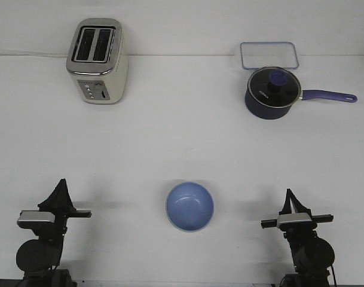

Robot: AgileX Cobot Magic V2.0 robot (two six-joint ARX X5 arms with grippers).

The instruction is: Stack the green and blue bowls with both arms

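My left pincer [61, 186] and right pincer [288, 197] rest low at the near table edge, fingers together in a point, holding nothing. Between them sits the blue bowl [189, 206], upright and reachable by either arm. No green bowl shows. Far back stand a toaster [98, 61] and saucepan [273, 92].

Matte blue bowl [189, 206], brushed-metal toaster [98, 60], glossy navy saucepan [271, 94], clear plastic container [269, 55].
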